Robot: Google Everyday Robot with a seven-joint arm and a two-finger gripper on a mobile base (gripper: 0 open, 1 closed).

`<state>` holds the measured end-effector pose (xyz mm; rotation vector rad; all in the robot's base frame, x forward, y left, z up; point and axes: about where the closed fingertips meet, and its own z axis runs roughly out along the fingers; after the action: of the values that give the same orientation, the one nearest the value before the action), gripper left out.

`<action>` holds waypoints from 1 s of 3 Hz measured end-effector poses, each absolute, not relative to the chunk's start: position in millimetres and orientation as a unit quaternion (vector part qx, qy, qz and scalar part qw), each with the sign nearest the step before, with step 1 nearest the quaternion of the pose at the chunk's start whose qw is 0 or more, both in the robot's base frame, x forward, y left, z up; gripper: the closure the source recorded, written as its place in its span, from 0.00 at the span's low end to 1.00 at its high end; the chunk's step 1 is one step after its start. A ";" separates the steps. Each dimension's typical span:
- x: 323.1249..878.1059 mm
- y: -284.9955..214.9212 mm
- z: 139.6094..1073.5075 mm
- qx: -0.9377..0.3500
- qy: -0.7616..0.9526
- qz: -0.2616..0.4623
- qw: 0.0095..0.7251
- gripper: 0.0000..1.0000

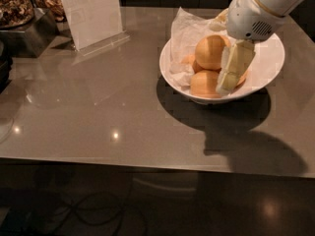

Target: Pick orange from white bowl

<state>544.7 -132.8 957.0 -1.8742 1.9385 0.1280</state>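
The white bowl (pixel 173 75) stands on the grey table at the right, lined with crumpled white paper (pixel 186 31). The orange (pixel 209 51), the largest and roundest fruit, lies on top in the middle of the bowl. Smaller, deeper-orange fruits lie below it (pixel 203 83) and to its left (pixel 188 60). My gripper (pixel 229 80) hangs from the white arm (pixel 256 9) above the bowl, right beside the orange's right side and in front of the fruits on the bowl's right.
An upright clear sign holder (pixel 91 14) stands at the back left. A metal tray with brown food (pixel 19 14) sits at the far left corner. The table's front edge (pixel 147 163) runs across below the bowl; cables lie on the floor.
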 end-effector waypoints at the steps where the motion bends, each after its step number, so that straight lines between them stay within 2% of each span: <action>1: 557.2 -128.6 960.2 -0.683 0.691 0.045 0.233 0.00; 3: 614.7 -113.2 944.9 -0.709 0.665 0.062 0.224 0.00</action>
<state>614.7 -113.2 944.9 -1.9582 1.8368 0.1715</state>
